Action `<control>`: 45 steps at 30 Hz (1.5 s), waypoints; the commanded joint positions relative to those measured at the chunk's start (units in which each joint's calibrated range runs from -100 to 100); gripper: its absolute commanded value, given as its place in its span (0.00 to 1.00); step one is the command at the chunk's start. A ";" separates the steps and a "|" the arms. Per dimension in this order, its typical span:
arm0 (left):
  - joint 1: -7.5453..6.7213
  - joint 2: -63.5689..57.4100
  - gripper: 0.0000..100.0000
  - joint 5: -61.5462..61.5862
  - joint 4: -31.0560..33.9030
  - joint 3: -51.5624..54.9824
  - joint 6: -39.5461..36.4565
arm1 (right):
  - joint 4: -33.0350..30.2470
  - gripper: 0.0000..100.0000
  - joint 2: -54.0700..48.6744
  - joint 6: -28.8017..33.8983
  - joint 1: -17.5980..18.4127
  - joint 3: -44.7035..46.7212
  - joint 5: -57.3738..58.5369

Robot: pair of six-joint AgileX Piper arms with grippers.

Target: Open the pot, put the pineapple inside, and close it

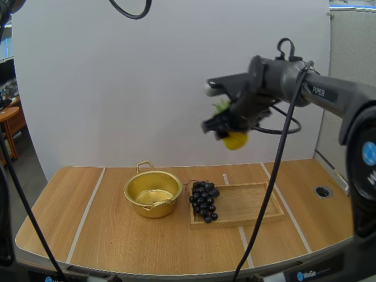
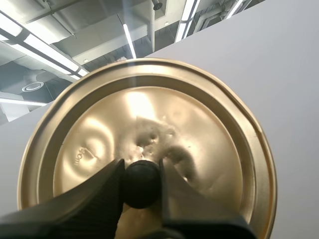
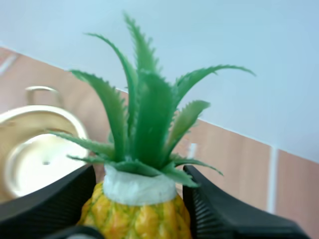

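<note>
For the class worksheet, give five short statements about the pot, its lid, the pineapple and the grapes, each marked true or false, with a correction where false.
1. The pot stands open on the table. True.
2. The lid lies on the table beside the pot. False: the left claw pinches it by its knob.
3. The right claw holds the pineapple in the air, above the table. True.
4. The grapes lie inside the pot. False: they lie on the wooden tray, at its end nearest the pot.
5. The pineapple is in the pot. False: the pot is empty.
</note>
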 commanded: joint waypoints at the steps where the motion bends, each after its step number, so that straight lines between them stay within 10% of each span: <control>1: 0.04 -0.47 0.00 -2.03 0.07 -0.50 -0.27 | 1.30 0.00 -0.02 -0.60 3.45 -0.97 -1.29; 13: 0.04 -0.47 0.00 -2.03 0.07 -0.50 -0.27 | 1.30 0.00 12.53 -0.60 14.18 -1.13 -13.60; 45: 0.04 -0.47 0.00 -2.03 0.07 -0.50 -0.27 | 0.93 0.00 36.97 -1.30 14.40 -1.16 -27.13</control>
